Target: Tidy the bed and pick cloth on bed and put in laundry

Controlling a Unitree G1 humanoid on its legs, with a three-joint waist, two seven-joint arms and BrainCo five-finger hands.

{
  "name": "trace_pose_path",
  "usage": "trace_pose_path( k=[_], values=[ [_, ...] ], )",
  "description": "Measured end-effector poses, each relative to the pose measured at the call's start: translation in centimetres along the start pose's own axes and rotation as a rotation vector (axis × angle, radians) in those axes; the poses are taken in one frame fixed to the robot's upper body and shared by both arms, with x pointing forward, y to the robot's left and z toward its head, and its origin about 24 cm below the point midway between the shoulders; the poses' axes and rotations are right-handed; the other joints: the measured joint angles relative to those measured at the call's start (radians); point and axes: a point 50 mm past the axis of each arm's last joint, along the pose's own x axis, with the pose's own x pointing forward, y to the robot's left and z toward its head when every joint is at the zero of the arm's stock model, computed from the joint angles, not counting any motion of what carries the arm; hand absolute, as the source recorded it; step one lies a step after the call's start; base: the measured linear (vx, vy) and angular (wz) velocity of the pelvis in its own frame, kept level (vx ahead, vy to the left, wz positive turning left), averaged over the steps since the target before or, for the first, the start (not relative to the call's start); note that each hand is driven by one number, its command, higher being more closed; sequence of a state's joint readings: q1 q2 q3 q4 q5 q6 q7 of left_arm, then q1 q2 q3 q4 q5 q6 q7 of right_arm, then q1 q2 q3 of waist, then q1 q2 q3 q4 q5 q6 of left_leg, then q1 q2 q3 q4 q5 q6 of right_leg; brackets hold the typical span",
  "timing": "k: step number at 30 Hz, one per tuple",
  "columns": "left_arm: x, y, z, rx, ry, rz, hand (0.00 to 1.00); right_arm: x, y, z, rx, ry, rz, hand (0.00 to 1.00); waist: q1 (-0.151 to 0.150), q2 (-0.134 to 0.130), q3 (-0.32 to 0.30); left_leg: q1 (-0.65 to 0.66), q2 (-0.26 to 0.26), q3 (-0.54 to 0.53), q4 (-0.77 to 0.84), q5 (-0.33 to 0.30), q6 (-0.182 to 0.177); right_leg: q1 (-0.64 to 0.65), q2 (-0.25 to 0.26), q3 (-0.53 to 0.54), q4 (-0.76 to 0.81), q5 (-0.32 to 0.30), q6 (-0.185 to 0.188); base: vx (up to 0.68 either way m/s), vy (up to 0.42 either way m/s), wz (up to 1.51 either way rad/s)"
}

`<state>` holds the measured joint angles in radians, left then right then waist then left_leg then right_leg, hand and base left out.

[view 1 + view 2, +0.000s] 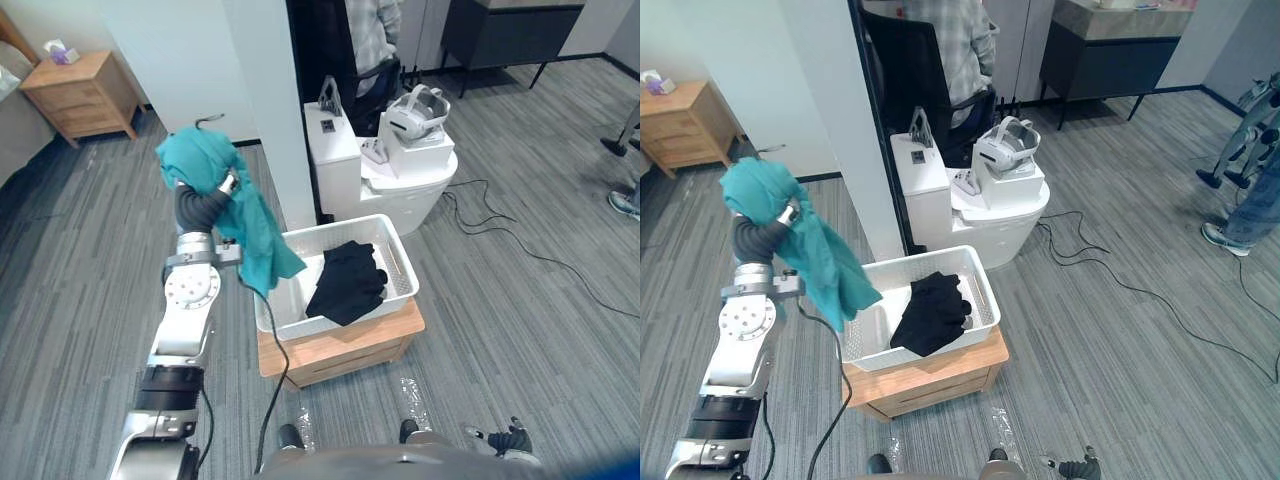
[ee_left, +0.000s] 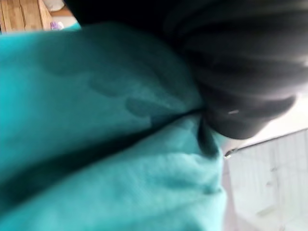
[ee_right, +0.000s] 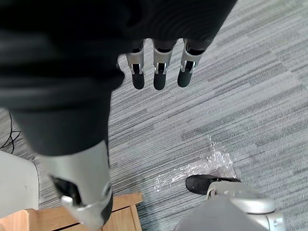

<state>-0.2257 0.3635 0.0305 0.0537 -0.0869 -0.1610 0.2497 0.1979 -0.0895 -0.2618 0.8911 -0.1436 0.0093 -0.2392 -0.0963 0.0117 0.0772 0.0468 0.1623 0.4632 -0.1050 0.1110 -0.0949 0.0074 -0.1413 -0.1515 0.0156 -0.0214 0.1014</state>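
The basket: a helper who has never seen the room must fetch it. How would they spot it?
Find the white pillar mid-room. Just in front of it sits a low wooden stand, and the basket rests on top. It is the only white slotted tub, with black cloth inside, unlike the solid white cabinet behind.

Teal cloth [image 1: 215, 175] shrouds most of the left hand [image 1: 203, 208], a person [image 1: 952, 40] behind cut off by the top edge

A lab-like office: grey carpet [image 1: 520, 330], wooden nightstand [image 1: 80, 92], VR headset [image 1: 418, 112] on white pedestal [image 1: 415, 190]
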Motion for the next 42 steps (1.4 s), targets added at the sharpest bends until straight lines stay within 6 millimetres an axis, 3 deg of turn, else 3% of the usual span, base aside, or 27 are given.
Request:
trace_pose_path(
  k=[8, 13, 20, 27, 30, 31, 42],
  values=[
    [1.0, -2.3, -0.4, 0.046, 0.023, -0.085, 1.00, -0.1, -0.1, -0.5, -0.006, 0.013, -0.001, 0.00, -0.028, 0.021, 0.016, -0.018, -0.003, 0.029, 0.001, -0.003, 0.001, -0.027, -0.001, 0.033, -0.003, 0.015, 0.013, 0.05, 0.006, -0.12],
    [1.8, -4.0, 0.3, 0.076, 0.000, -0.138, 1.00, 0.2, 0.1, 0.6, 0.007, -0.013, -0.004, 0.00, -0.055, 0.033, 0.068, -0.055, -0.004, 0.053, 0.005, 0.005, 0.009, -0.088, -0.002, 0.057, 0.023, 0.023, 0.010, 0.03, 0.006, -0.14],
    [0.9, -5.9, -3.0, 0.172, 0.131, -0.221, 1.00, 0.2, 0.5, 2.6, 0.023, -0.081, -0.009, 0.00, -0.078, 0.047, 0.157, -0.063, 0.004, 0.135, 0.000, -0.007, -0.001, -0.150, 0.000, 0.126, 0.053, 0.025, 0.014, -0.03, 0.003, -0.26],
    [-0.1, -6.2, -5.1, 0.234, 0.218, -0.271, 1.00, 0.1, 1.0, 3.7, 0.014, -0.128, -0.005, 0.00, -0.077, 0.043, 0.180, -0.075, 0.007, 0.170, 0.000, -0.014, -0.002, -0.180, 0.000, 0.144, 0.053, 0.036, 0.016, 0.05, -0.002, -0.14],
    [-0.7, -5.6, -7.0, 0.269, 0.313, -0.251, 1.00, 0.0, 1.5, 4.2, 0.009, -0.151, 0.005, 0.00, -0.072, 0.041, 0.182, -0.097, 0.005, 0.182, 0.001, -0.010, 0.003, -0.209, 0.000, 0.156, 0.055, 0.037, 0.016, 0.07, -0.005, -0.09],
    [-0.8, -5.0, -7.6, 0.277, 0.349, -0.230, 0.00, -0.1, 1.7, 4.2, 0.002, -0.155, 0.012, 0.00, -0.071, 0.041, 0.190, -0.096, 0.005, 0.182, 0.003, -0.009, 0.003, -0.209, 0.000, 0.157, 0.055, 0.037, 0.016, 0.06, -0.002, -0.01],
    [-0.2, -1.6, -8.5, 0.304, 0.429, -0.052, 0.00, -0.3, 2.2, 4.4, -0.012, -0.178, 0.026, 0.00, -0.045, 0.036, 0.210, -0.089, 0.007, 0.209, 0.001, -0.031, -0.008, -0.208, -0.004, 0.160, 0.055, 0.037, 0.016, 0.02, -0.001, -0.01]
  ],
)
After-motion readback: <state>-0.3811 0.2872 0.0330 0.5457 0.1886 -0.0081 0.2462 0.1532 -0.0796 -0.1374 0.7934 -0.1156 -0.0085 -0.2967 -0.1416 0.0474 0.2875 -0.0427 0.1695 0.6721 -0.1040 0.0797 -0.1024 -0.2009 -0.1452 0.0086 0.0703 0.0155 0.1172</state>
